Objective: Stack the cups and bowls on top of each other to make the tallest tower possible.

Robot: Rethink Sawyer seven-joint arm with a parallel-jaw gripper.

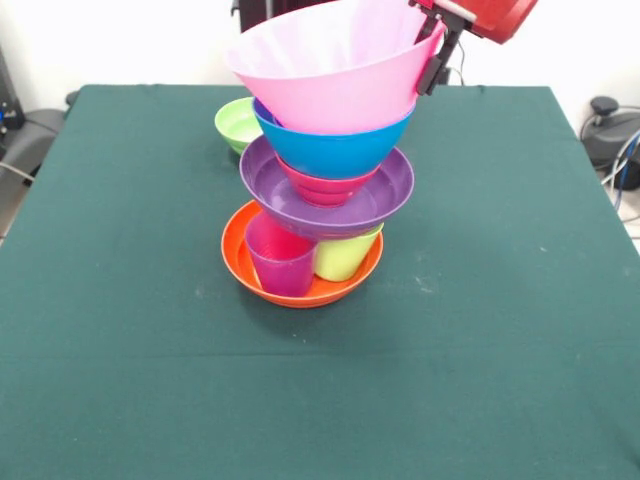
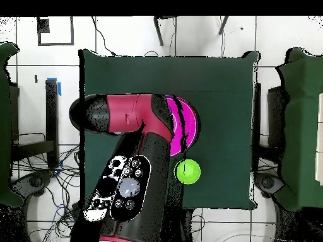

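- Tower [image 1: 318, 190] is mostly up: pink bowl [image 1: 335, 65] on top, tilted, with its rim right at the gripper [image 1: 435, 55].
- Under the jaws it goes blue bowl [image 1: 335, 150], red bowl [image 1: 322, 187], purple bowl [image 1: 335, 205], then purple cup [image 1: 280, 258] and lime cup [image 1: 345, 258] in the orange bowl [image 1: 300, 285].
- Jaws look clamped on the pink rim, I think.
- Left over: green bowl [image 1: 236, 124] sits loose, close behind the tower.

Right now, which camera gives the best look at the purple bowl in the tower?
The front view. There the purple bowl shows most of its rim, resting on the purple cup and lime cup, with the red bowl inside it. In the overhead view the arm and the pink bowl hide it.
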